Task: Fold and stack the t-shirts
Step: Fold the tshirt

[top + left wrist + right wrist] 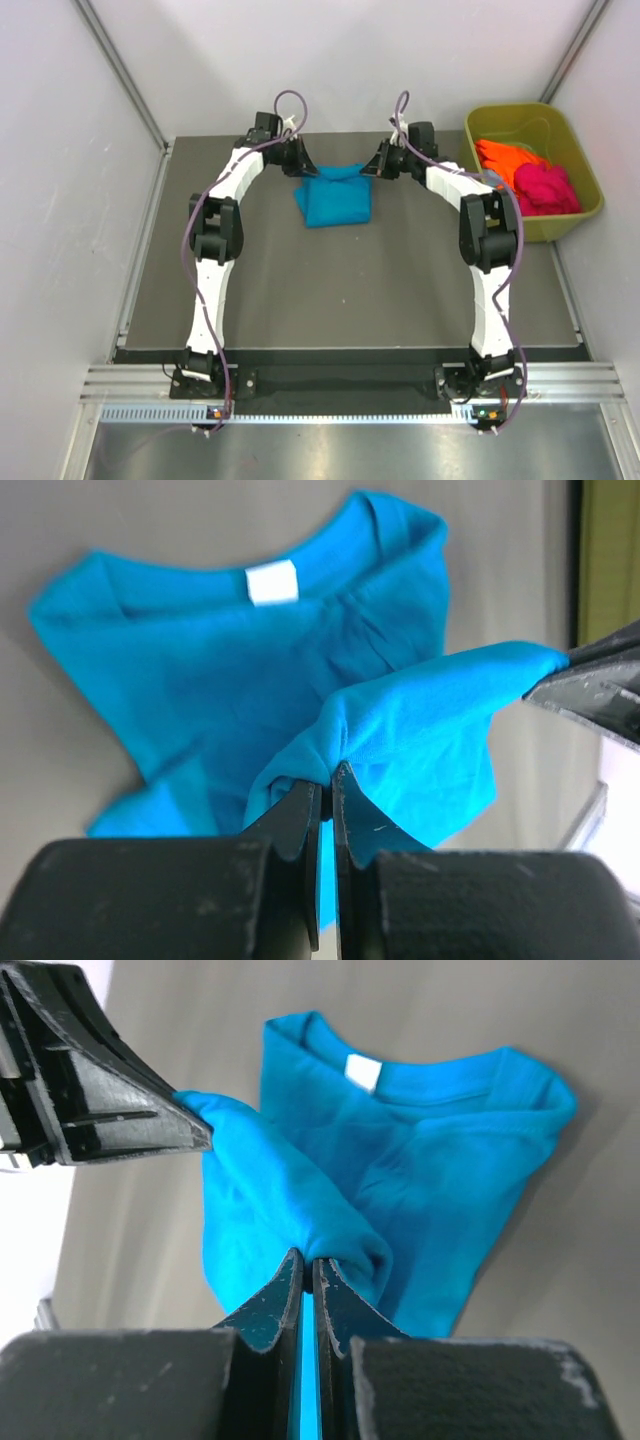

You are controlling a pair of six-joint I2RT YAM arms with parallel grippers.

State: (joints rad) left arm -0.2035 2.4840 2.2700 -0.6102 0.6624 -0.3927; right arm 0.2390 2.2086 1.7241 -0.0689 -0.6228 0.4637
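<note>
As both jaws pinch it, teal t-shirt (335, 200) sags.

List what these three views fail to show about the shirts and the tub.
1. Top view: the orange t-shirt and pink t-shirt, heaped, hide whatever lies beneath them in the tub.
2. Left wrist view: the left gripper covers the near edge of the teal t-shirt.
3. Right wrist view: the right gripper does likewise.
4. Neck label: any print too small.
</note>
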